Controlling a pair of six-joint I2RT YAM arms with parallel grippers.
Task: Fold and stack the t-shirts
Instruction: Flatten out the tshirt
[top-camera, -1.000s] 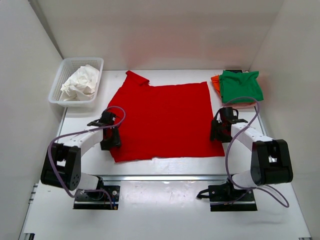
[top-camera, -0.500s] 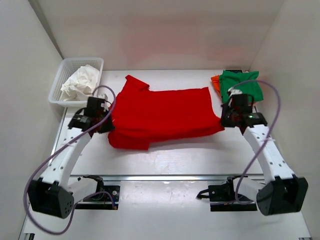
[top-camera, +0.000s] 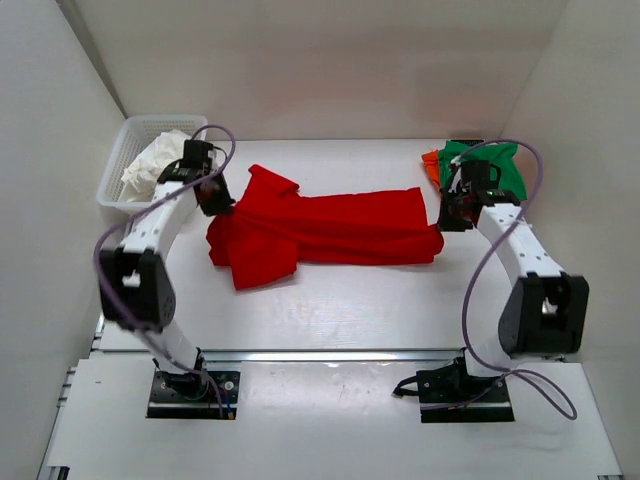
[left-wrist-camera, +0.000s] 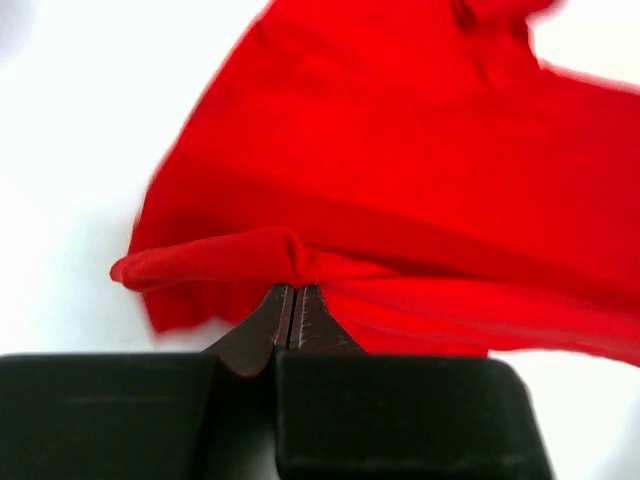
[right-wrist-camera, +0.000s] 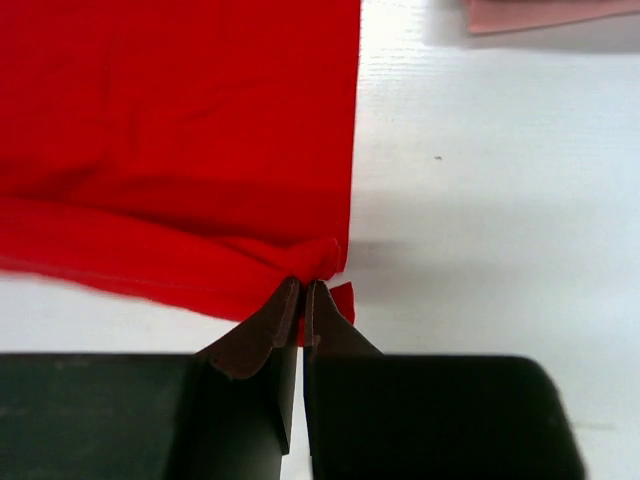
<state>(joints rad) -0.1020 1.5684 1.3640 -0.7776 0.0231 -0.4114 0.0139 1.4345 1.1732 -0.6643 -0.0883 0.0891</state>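
The red shirt (top-camera: 320, 232) lies bunched in a band across the middle of the bench (top-camera: 330, 300). The left fingers (left-wrist-camera: 284, 318) pinch its left edge and the right fingers (right-wrist-camera: 318, 318) pinch its right corner, both closed tight on cloth. In the upper right, a green folded shirt (top-camera: 487, 172) rests on an orange shirt (top-camera: 430, 160).

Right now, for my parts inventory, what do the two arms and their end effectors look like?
The left arm and right arm have white links, bulky black joints, and a looping lavender cable each. The left end effector and right end effector have black bodies and dark tapered fingers.
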